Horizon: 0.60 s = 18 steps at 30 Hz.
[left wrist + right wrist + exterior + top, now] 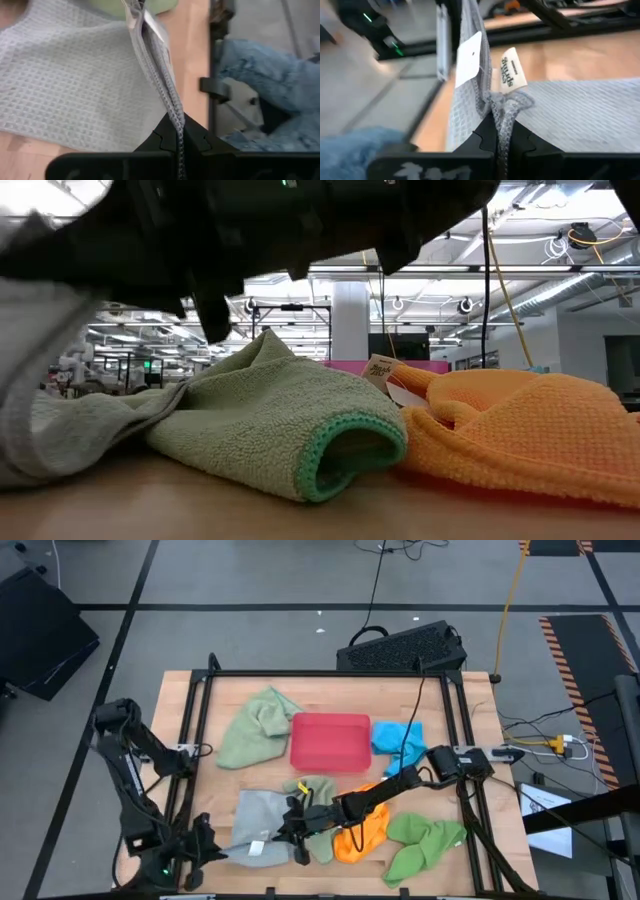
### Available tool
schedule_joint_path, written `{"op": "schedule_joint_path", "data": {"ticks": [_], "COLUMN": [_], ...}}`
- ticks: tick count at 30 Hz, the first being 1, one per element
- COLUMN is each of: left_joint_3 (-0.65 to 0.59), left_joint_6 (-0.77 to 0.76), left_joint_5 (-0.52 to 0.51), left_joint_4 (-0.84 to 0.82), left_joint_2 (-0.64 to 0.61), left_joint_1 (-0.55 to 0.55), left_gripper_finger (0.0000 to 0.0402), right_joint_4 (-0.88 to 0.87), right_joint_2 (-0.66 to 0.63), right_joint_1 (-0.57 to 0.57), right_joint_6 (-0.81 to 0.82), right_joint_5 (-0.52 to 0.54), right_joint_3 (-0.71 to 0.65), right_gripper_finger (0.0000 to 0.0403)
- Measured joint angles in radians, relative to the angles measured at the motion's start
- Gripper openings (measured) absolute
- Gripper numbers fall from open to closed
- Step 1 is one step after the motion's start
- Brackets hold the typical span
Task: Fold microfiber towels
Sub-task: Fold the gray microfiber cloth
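The grey-blue towel (252, 820) lies at the table's near left. My left gripper (210, 843) is shut on its near-left corner, and my right gripper (296, 830) is shut on its near-right corner, by the tags. A sage green towel (320, 790) lies bunched under my right arm and shows in the low view (260, 410). It rests against the orange towel (362, 830). The bright green towel (425, 842) lies near right. The second sage green towel (255, 730) and the bright blue towel (398, 735) lie at the far side. My left gripper pinches the grey-blue towel's edge (172, 112) between its two fingers, as a narrow gathered fold of more than one layer. The edge rises from the fingers as a ridge, and the towel's body (75, 85) lies flat on the table. My right gripper pinches the towel's bunched edge (504, 115) between its two fingers, right below the white tag (469, 57) and the beige label (512, 72). The cloth stands up from the fingers, and the rest (585, 115) lies spread on the table.
The red tray (330, 742) stands at the table's far middle, between the sage green and bright blue towels. A black frame (190, 740) runs round the table's edges. A black box with a handle lies beyond the far edge. Bare wood shows along the near edge.
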Motion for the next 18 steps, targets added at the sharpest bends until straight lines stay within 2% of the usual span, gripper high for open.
{"op": "schedule_joint_path", "data": {"ticks": [8, 12, 15, 18], "left_joint_3": [0.0, 0.0, 0.0, 0.0], "left_joint_6": [-0.02, -0.017, -0.037, -0.05], "left_joint_5": [0.088, 0.078, 0.067, 0.063], "left_joint_4": [0.073, 0.036, -0.063, -0.168], "left_joint_2": [0.141, 0.162, 0.16, 0.158], "left_joint_1": [0.045, 0.055, 0.076, 0.111], "left_gripper_finger": [0.0003, 0.0003, 0.0003, 0.0003], "right_joint_4": [-0.032, -0.071, -0.105, -0.109], "right_joint_2": [0.001, 0.002, 0.002, 0.002], "right_joint_1": [0.003, 0.005, -0.013, -0.035], "right_joint_6": [0.026, 0.007, -0.001, -0.002], "right_joint_5": [-0.062, 0.017, 0.09, 0.108], "right_joint_3": [-0.003, -0.003, -0.003, -0.003], "right_gripper_finger": [0.0002, 0.0002, 0.0002, 0.0002]}}
